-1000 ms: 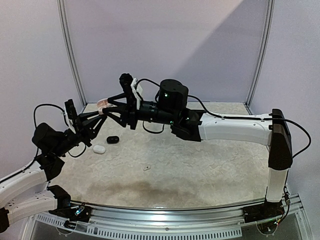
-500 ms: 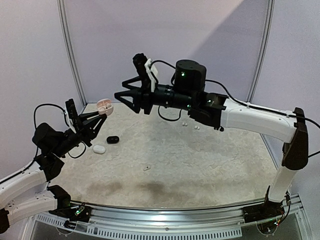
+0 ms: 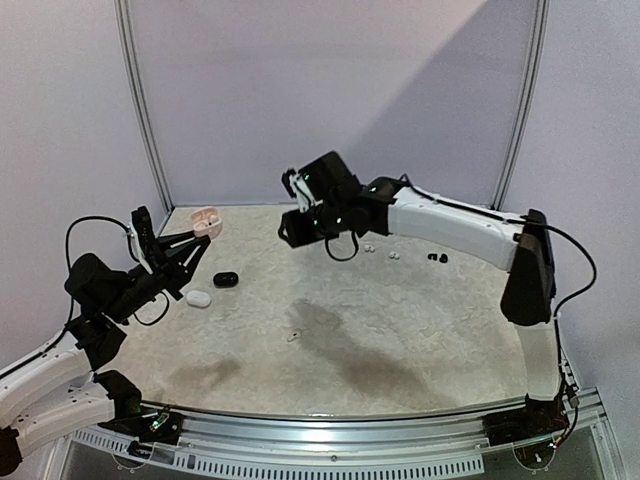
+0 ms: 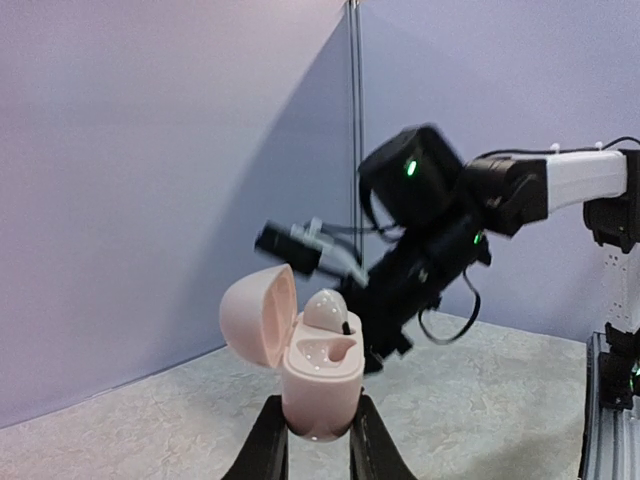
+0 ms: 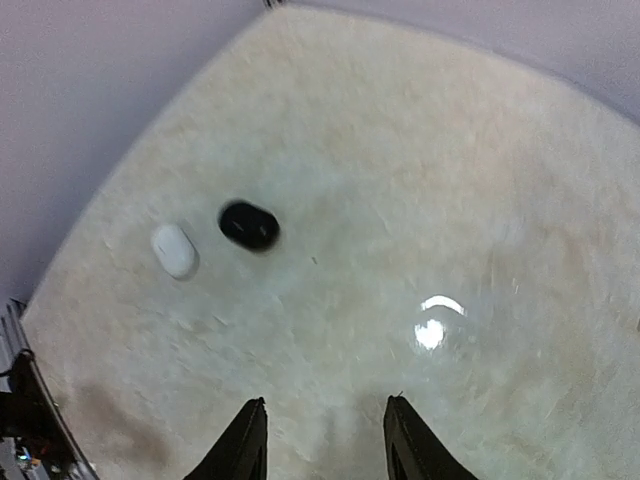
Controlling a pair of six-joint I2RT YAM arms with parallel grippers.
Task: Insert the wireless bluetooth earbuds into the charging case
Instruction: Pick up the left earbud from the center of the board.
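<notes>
The right gripper [image 5: 325,402] has pulled back (and dipped lower) from the pink case [image 4: 322,385].

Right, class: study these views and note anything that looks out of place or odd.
The pink charging case, held open in the left gripper, has one earbud seated and its other slot empty. One small white piece lies alone mid-table, apart from the other loose buds.

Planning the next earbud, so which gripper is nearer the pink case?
Left. The left gripper grips the pink case by its base; the right gripper hangs open over the table, apart from it, to its right.
</notes>
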